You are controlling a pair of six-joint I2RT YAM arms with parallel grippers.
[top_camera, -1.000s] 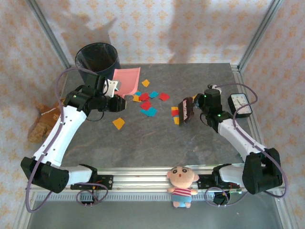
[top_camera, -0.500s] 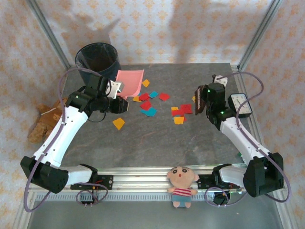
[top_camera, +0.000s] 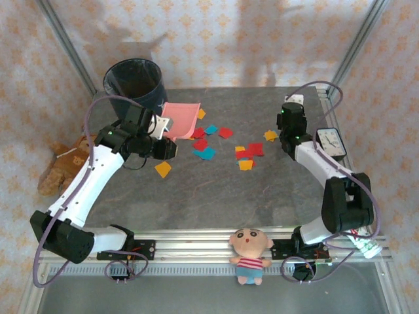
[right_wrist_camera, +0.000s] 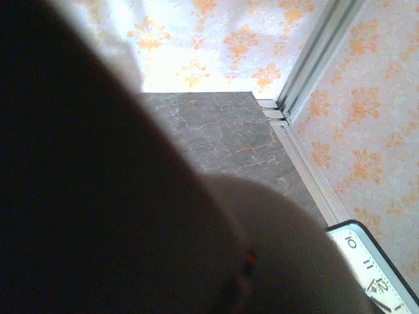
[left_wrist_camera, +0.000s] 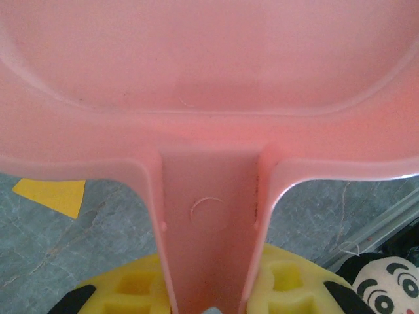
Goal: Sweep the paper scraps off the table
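Note:
Paper scraps (top_camera: 204,142) in red, blue and orange lie on the grey table (top_camera: 216,190), with a second cluster (top_camera: 247,154) to the right. A single orange bit lies at the front left (top_camera: 163,169) and a small, mostly orange pile at the far right (top_camera: 270,135). My left gripper (top_camera: 163,125) is shut on the handle of a pink dustpan (top_camera: 181,116), whose mouth is held up off the table. In the left wrist view the handle (left_wrist_camera: 209,216) runs between the yellow pads (left_wrist_camera: 137,288). My right gripper (top_camera: 289,112) is raised at the far right, shut on a dark brush (right_wrist_camera: 98,196) that blurs across its wrist view.
A dark bin (top_camera: 134,82) stands at the back left corner, just behind the dustpan. A clock (top_camera: 330,142) lies by the right rail. A plush doll (top_camera: 251,252) sits on the front rail and a brown toy (top_camera: 62,163) lies off the table's left side.
My right arm has swung from the middle scraps to the far right, lifting the brush. The dustpan has shifted slightly toward the scraps.

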